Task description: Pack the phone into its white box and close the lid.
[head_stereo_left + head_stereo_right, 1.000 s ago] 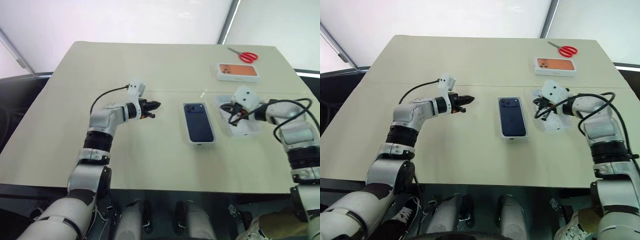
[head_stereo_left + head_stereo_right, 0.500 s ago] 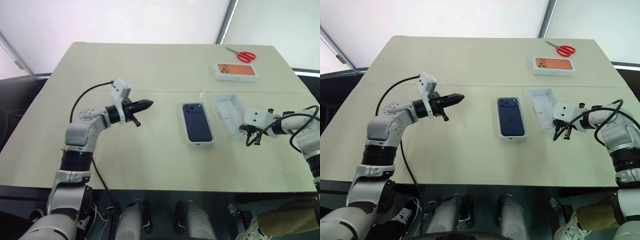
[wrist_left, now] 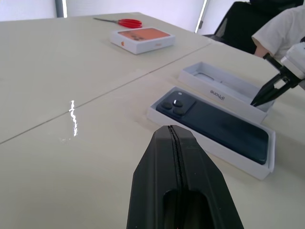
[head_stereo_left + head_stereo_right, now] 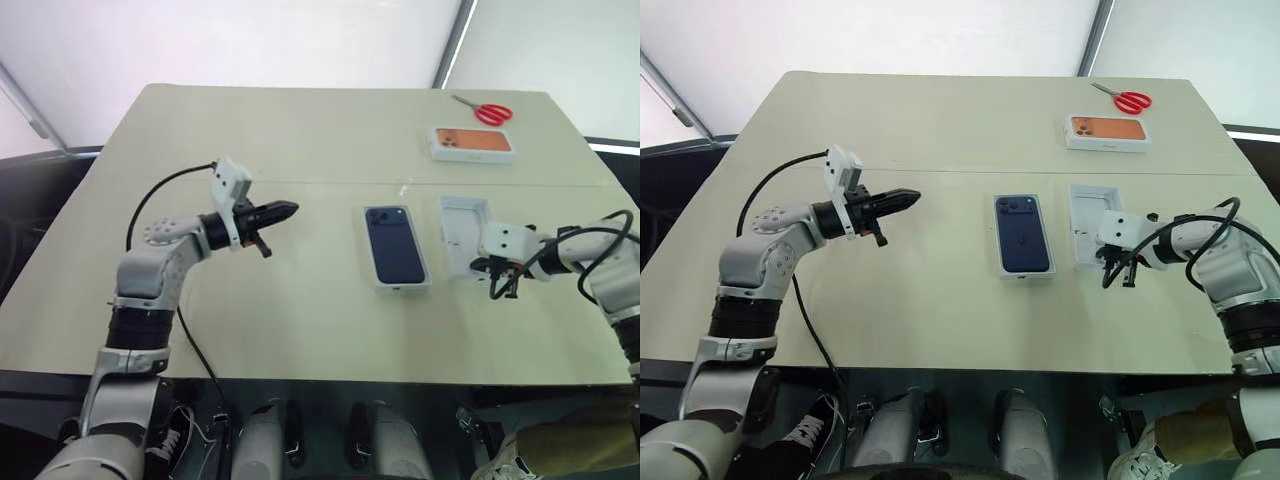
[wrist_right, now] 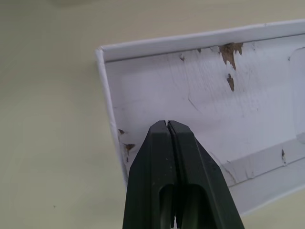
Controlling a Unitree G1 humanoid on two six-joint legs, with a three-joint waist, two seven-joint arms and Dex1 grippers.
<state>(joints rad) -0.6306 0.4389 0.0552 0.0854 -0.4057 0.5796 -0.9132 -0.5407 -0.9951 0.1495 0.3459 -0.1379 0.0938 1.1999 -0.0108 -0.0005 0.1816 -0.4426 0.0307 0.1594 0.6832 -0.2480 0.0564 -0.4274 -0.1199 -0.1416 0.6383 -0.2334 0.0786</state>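
Right wrist view: right end effector (image 5: pixel 167 125) closed, empty, over the white box (image 5: pixel 200 90).

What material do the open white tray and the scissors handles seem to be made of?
The white tray looks like matte cardboard: brown fibre shows where its white lining has torn. The scissors have glossy red handles, probably plastic; the blades are too small to judge.

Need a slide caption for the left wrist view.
Shut left pincer pointing toward the phone lying in its white box.
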